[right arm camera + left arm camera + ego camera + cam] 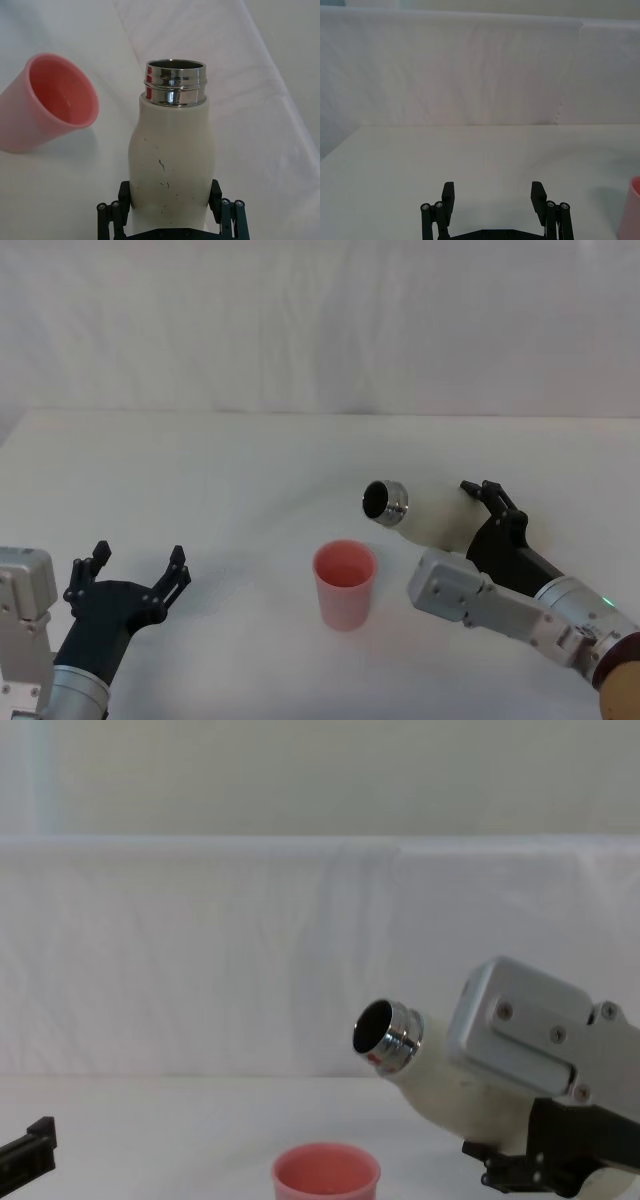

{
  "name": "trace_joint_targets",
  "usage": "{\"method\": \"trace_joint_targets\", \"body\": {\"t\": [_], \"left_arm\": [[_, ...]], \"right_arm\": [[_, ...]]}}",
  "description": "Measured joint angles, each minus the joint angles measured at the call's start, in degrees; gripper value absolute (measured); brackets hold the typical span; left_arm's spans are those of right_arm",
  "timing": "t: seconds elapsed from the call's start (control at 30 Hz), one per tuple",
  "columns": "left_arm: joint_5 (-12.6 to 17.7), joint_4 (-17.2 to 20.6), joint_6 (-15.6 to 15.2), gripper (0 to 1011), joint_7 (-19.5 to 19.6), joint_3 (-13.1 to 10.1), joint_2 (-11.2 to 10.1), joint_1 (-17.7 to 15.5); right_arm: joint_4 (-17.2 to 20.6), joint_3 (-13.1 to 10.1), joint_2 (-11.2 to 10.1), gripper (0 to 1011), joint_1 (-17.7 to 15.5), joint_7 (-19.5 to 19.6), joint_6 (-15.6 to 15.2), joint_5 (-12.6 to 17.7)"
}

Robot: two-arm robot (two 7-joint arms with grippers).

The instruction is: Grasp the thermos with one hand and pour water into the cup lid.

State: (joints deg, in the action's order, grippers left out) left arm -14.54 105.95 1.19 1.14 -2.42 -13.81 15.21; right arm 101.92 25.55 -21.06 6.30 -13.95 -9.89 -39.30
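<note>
White counter (200,470): right gripper (170,200) fingers clamp the tilted thermos (425,517); its neck should move over the cup lid (345,583) before tipping further; left gripper (135,575) idles, fingers spread

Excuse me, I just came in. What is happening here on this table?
The right end effector holds the thermos by its body, tilted with its open steel neck pointing toward the cup lid. The cup lid stands upright on the white table, below and to the left of the neck. No water stream is visible. The left end effector waits open at the left.
</note>
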Motion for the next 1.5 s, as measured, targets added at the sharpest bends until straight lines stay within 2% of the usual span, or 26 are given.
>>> {"method": "trace_joint_targets", "body": {"t": [0.5,1.5], "left_arm": [[0.00,0.00,0.00,1001,0.00,0.00,0.00,0.00],[0.00,0.00,0.00,1001,0.00,0.00,0.00,0.00]], "right_arm": [[0.07,1.21,-1.32,955,0.75,-1.93,-1.00,-4.29],[-0.33,3.40,-2.11,955,2.04,-2.53,-1.91,-10.48]]}}
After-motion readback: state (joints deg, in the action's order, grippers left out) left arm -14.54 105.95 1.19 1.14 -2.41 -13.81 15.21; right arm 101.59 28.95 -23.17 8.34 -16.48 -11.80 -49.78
